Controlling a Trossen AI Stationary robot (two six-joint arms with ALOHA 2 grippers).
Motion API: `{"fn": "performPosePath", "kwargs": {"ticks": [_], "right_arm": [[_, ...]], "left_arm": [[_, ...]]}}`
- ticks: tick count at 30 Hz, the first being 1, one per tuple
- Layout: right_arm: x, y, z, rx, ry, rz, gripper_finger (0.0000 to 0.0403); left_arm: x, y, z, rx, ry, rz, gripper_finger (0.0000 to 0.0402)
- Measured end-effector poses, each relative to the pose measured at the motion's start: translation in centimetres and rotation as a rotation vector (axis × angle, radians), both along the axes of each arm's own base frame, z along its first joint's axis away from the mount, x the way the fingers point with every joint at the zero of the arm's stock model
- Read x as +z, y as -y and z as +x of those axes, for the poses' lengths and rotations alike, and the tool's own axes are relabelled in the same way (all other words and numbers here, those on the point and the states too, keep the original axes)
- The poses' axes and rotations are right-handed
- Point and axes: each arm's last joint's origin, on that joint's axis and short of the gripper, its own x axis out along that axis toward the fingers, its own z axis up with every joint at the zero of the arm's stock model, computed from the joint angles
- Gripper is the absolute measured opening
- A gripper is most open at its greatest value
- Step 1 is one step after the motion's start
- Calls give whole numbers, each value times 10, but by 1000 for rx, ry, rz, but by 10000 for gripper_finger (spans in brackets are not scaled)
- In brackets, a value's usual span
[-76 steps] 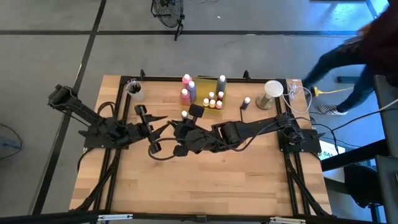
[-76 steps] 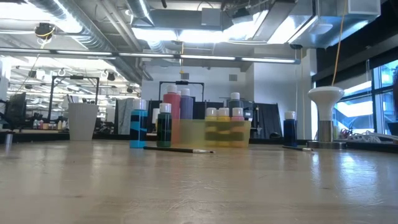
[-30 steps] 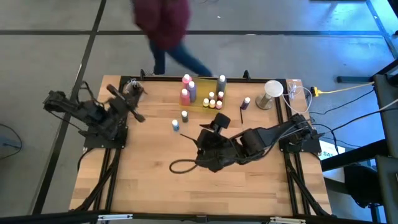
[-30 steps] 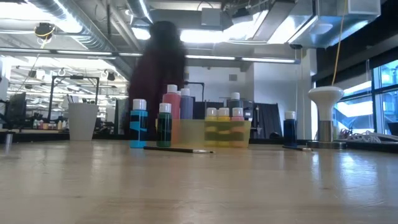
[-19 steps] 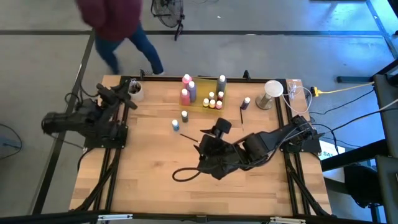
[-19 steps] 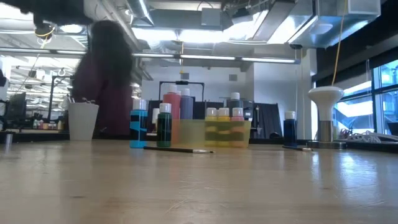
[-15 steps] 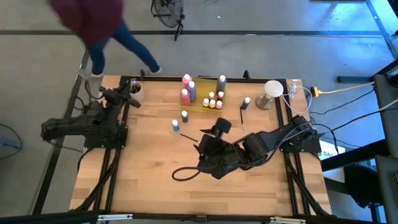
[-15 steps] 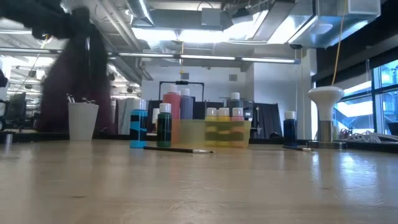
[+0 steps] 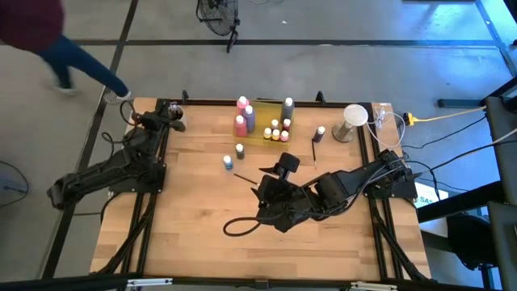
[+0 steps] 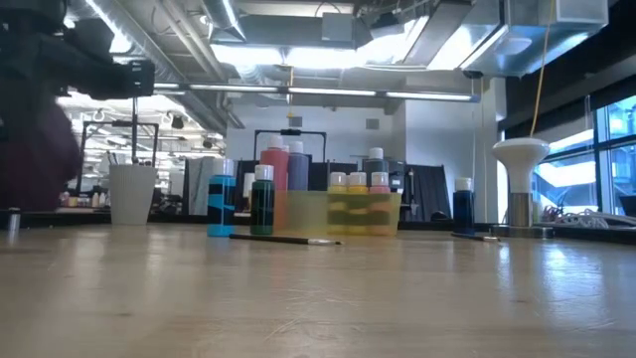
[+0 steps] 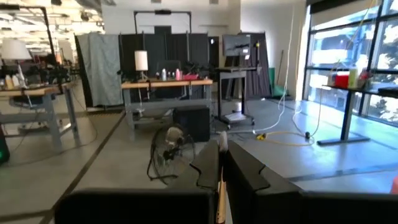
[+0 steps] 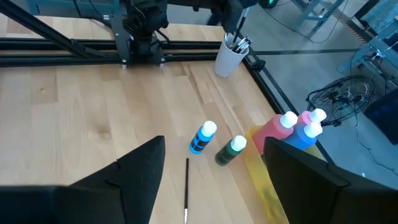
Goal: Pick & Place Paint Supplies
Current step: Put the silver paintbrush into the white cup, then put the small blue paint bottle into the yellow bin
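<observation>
The right gripper (image 9: 284, 166) hangs over mid-table, fingers (image 12: 140, 180) spread wide and empty. Just ahead between them lies a brush (image 12: 186, 199); beyond it stand a blue bottle (image 12: 202, 137) and a green bottle (image 12: 230, 150), then the pink bottle (image 12: 277, 130). Far off, the left gripper (image 9: 166, 115) is above the cup (image 12: 230, 57), fingers (image 11: 208, 168) pinched together on a thin brush handle (image 11: 220, 199).

Your robot is two dark, near-black jointed arms on black frame rails. The right arm (image 9: 339, 187) is bulky, with a black cable looped beneath it. The right gripper (image 12: 211, 180) has two broad, flat, matte black fingers (image 12: 130, 183). The left gripper (image 11: 221, 177) has angular black fingers.
</observation>
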Motion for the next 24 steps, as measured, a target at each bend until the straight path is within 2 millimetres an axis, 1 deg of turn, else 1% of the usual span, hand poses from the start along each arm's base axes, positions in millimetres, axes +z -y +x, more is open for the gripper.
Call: {"fn": "performPosePath", "kwargs": {"ticks": [6, 11, 14, 21, 22, 24], "right_arm": [[-2, -1, 2, 1, -5, -2, 275], [-4, -1, 2, 20, -20, 16, 275], [-4, -1, 2, 22, -22, 18, 275], [-4, -1, 2, 20, -25, 16, 275], [-4, -1, 2, 21, -28, 15, 275], [-4, -1, 2, 24, -31, 19, 275]], "left_arm": [[-9, -16, 3, -38, 2, -62, 9], [-19, -29, 4, -3, 23, -146, 42], [-21, -33, 5, -25, 14, -164, 63], [-17, -34, 6, -66, 2, -127, 118], [-14, -32, 7, -92, 6, -122, 126], [-5, -29, 11, -214, 3, -102, 141]]}}
